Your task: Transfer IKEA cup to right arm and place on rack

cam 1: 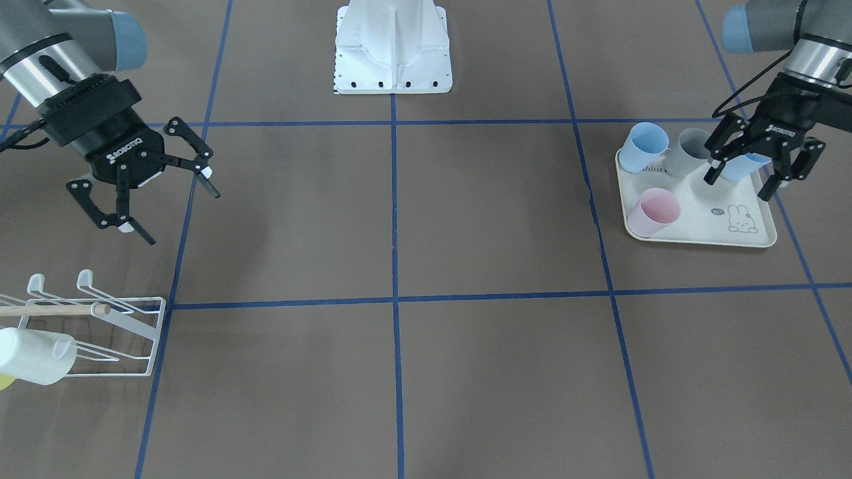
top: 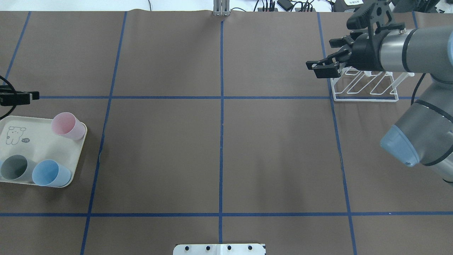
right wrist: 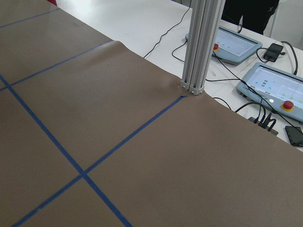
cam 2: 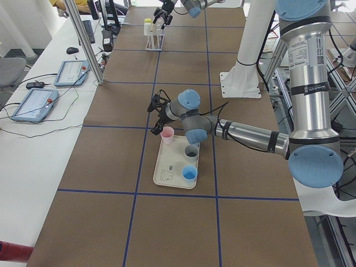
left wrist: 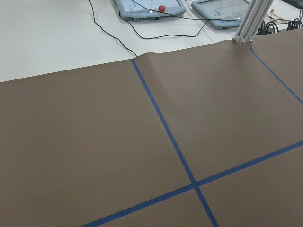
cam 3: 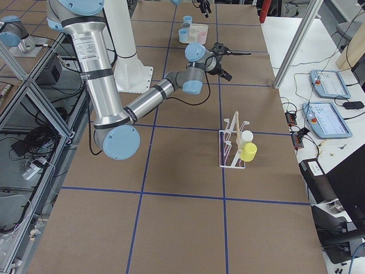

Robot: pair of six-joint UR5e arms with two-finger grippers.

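Observation:
Several IKEA cups stand on a cream tray (cam 1: 705, 229): a pink cup (cam 1: 653, 211), a grey cup (cam 1: 689, 152) and a light-blue cup (cam 1: 645, 146). Another blue cup (cam 1: 749, 166) shows partly behind my left gripper (cam 1: 737, 188). That gripper hangs open above the tray and holds nothing. My right gripper (cam 1: 182, 216) is open and empty too, raised beside the white wire rack (cam 1: 136, 319). A white cup (cam 1: 33, 356) and a yellow cup (cam 3: 249, 152) sit on the rack. Both wrist views show brown table and the tablets and cables beyond its edge.
The robot's white base (cam 1: 393, 50) stands at the table's near middle. Blue tape lines (top: 221, 141) divide the brown surface. Beyond the far table edge are tablets (right wrist: 277, 85), cables and an aluminium post (right wrist: 201, 47).

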